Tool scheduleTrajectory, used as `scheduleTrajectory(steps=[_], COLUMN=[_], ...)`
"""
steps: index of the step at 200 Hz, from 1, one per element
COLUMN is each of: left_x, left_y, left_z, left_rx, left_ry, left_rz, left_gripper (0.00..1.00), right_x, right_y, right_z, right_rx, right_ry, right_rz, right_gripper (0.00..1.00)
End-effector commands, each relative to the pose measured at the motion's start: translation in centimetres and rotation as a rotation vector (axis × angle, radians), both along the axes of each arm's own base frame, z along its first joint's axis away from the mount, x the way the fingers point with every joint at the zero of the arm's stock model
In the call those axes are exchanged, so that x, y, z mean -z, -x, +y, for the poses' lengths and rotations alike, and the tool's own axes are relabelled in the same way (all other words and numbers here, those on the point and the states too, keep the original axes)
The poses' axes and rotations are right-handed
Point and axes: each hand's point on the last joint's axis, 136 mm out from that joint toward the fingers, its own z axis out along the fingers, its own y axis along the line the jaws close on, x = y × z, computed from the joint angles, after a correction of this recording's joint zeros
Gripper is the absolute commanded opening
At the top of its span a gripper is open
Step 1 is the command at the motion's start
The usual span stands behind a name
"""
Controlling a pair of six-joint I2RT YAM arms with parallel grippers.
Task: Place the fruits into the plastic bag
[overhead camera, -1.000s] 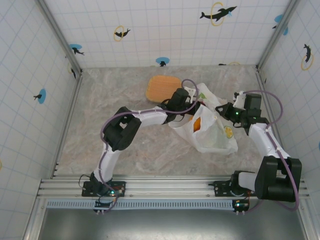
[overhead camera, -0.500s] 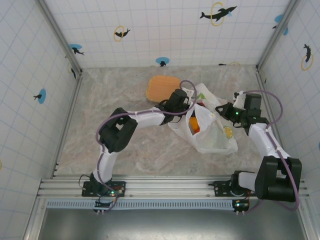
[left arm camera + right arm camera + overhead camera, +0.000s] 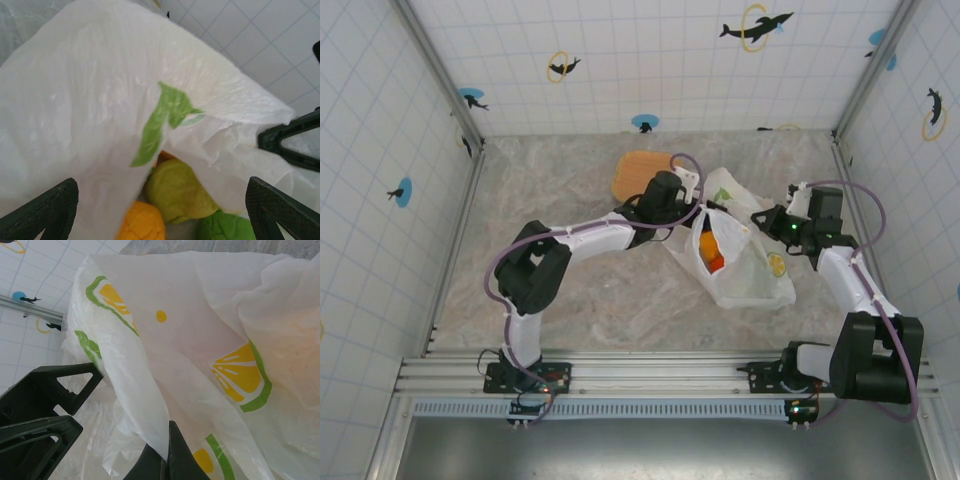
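My left gripper (image 3: 162,202) is hovering wide open and empty at the mouth of the plastic bag (image 3: 90,100), with the fruits (image 3: 175,192) lying inside. My right gripper (image 3: 165,460) is pinching the bag's rim. I'm judging the task nearly done.

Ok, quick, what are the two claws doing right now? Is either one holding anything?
Left gripper: open, holding nothing.
Right gripper: closed, pinching an edge of the plastic bag.
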Motion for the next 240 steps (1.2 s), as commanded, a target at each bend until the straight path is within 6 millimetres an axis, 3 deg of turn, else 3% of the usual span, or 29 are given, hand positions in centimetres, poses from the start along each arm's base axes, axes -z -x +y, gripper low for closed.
scheduleTrajectory(steps=[1,72,112,132,209,240], left_x=[-2.3,-4.5,-4.3,-2.8,2.3,3.5], left_y=[0.2,1.1,-1.4,-2.5,-3.4,-3.8], left_z=[1.2,4.0,8.9,10.4,8.9,7.3], left_rx=[0.016,0.011,-0.178,-0.209,-0.153,-0.103], left_ry=[0.026,-0.022,-0.056,-0.061,-0.12,-0.105], left_rz=[-0.039,-0.157,-0.174,-0.108,0.01,0.054], left_gripper=[0.88,0.88,0.88,0.89,0.89,0.78], right_x=[-1.0,-0.9,-1.0,-1.0,-1.2,-1.2], right_y=[-0.5,-0.6,-0.6,-0.6,-0.6,-0.5], right_z=[-0.3,-0.2,-0.3,-0.3,-0.2,-0.1], right_rx=[0.006,0.004,0.006,0.007,0.009,0.009], right_ry=[0.009,0.006,0.007,0.005,0.006,0.009], right_rz=[-0.038,-0.036,-0.038,-0.039,-0.038,-0.039], right_gripper=[0.0,0.0,0.0,0.0,0.0,0.0])
